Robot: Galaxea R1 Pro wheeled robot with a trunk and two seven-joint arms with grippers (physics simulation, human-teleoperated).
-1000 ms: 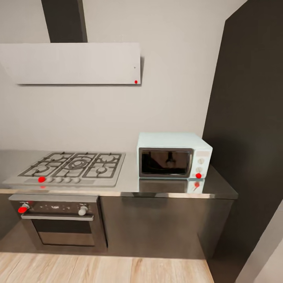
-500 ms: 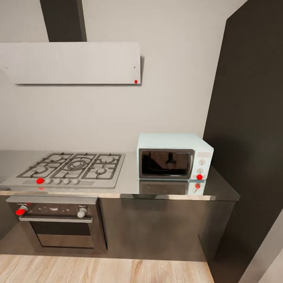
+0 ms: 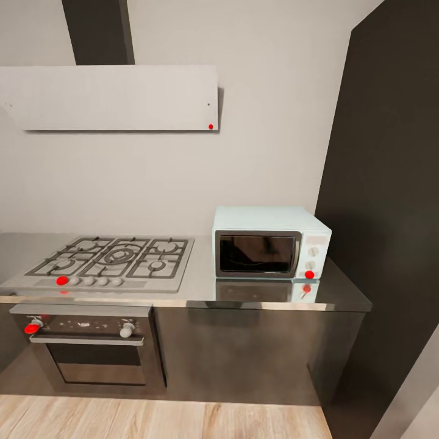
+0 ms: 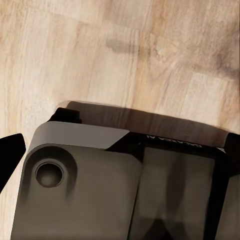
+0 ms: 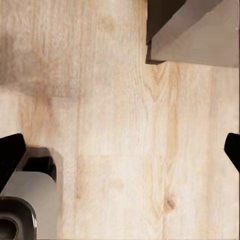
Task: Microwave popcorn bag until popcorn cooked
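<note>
Now your head view has settled: it crept in a second ago and holds steady since, squared on the small pale blue box microwave (image 3: pixel 271 242) on the smooth grey steel-like countertop (image 3: pixel 201 286). Both wrist cameras look down at wood floor (image 5: pixel 120 150), well below that worktop, with dark fingertips at the frame edges suggesting both grippers are spread apart. No mustard-yellow bag is on this stretch, so you must look elsewhere.

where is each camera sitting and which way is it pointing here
Head view: on the robot's head, facing the kitchen wall, taking in the microwave, gas hob, oven and countertop; none of the robot's body in it.
Left wrist view: on the left arm, aimed down at the wood floor over the robot's own grey base.
Right wrist view: on the right arm, aimed down at the floor, dark fingertips at both edges.
Shared: both wrist views show wood floor, as does the head view's lower edge.
</note>
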